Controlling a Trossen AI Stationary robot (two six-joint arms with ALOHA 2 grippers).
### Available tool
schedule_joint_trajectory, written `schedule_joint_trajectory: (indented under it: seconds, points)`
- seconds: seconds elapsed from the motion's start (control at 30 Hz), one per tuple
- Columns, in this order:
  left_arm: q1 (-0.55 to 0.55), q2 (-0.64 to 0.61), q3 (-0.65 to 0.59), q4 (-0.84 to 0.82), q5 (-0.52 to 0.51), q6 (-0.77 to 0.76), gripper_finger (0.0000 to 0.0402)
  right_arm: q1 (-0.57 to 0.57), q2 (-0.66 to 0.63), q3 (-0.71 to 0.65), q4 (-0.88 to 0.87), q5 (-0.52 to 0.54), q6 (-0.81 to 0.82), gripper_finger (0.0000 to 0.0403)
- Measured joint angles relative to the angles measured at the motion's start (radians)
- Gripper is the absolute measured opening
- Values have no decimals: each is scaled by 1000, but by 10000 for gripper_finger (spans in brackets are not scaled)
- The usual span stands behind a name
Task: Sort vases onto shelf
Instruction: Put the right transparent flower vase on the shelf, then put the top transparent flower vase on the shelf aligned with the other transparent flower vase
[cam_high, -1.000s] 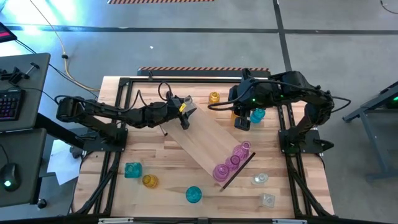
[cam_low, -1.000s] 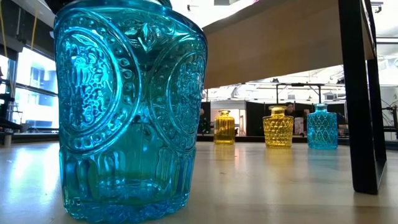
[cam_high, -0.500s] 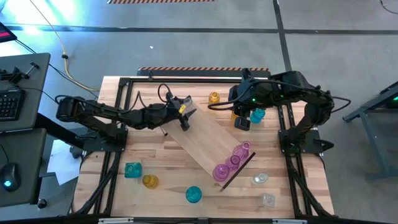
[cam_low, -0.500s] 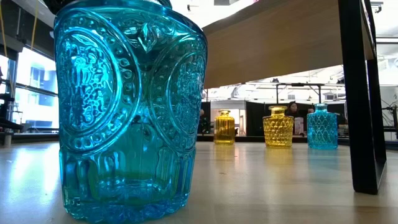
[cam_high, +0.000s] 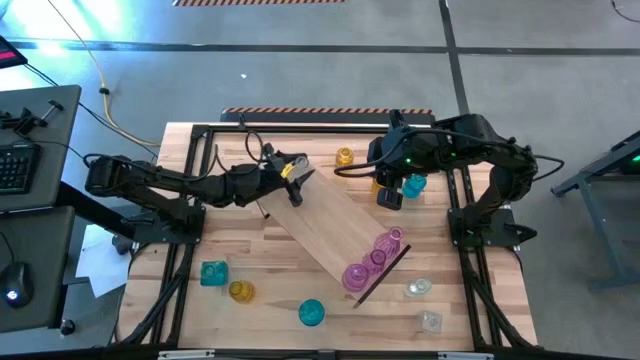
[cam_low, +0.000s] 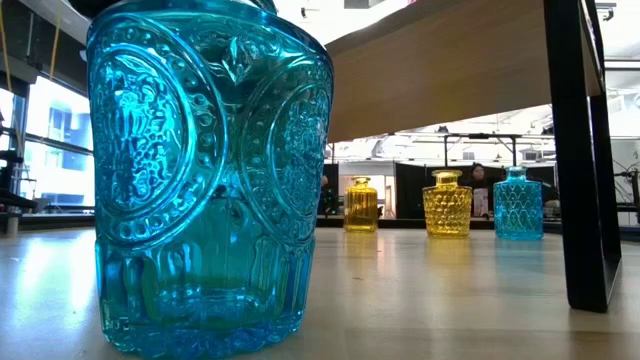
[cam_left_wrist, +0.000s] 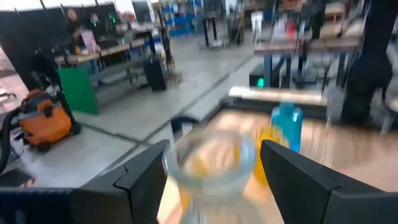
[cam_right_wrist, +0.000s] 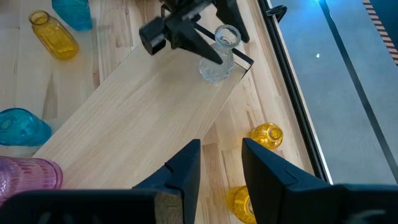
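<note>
The shelf (cam_high: 335, 232), a light-wood board on dark end pieces (cam_low: 580, 150), lies slantwise across the table. Three pink vases (cam_high: 375, 258) stand at its near right end. A clear vase (cam_right_wrist: 216, 59) stands at its far left end. My left gripper (cam_right_wrist: 208, 37) is open there, one finger on each side of this vase (cam_left_wrist: 211, 158). My right gripper (cam_right_wrist: 221, 149) hangs mostly closed high over the far right of the table, with nothing between its fingers. More vases stand on the table: teal (cam_high: 213, 272), amber (cam_high: 240, 291), teal (cam_high: 311, 313) and clear (cam_high: 418, 288). My left gripper reaches level from the table's left, and its fingers (cam_right_wrist: 186, 34) flank the clear vase's neck (cam_right_wrist: 225, 38). I cannot tell whether they touch the glass. The vase stands upright on the shelf's far left end.
An amber vase (cam_high: 344, 157) stands near the far edge. A teal vase (cam_high: 412, 185) and an amber one (cam_high: 380, 183) stand under my right arm. A clear vase (cam_high: 430, 321) sits at the near right corner. A black frame rail (cam_high: 200, 180) runs round the table.
My left gripper has turned a little at the shelf's far left end while staying open around the clear vase. The vases and the shelf stand as before.
</note>
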Motion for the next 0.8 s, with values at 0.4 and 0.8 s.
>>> schedule_joint_trajectory:
  seconds: [0.4, 0.8]
  points:
    - [-68, -142, -1, -24, 0, 92, 242, 0, 0, 0, 0, 0, 0, 99]
    - [-326, -355, 0, -417, -163, 15, 241, 118, -133, -56, 1, 73, 70, 99]
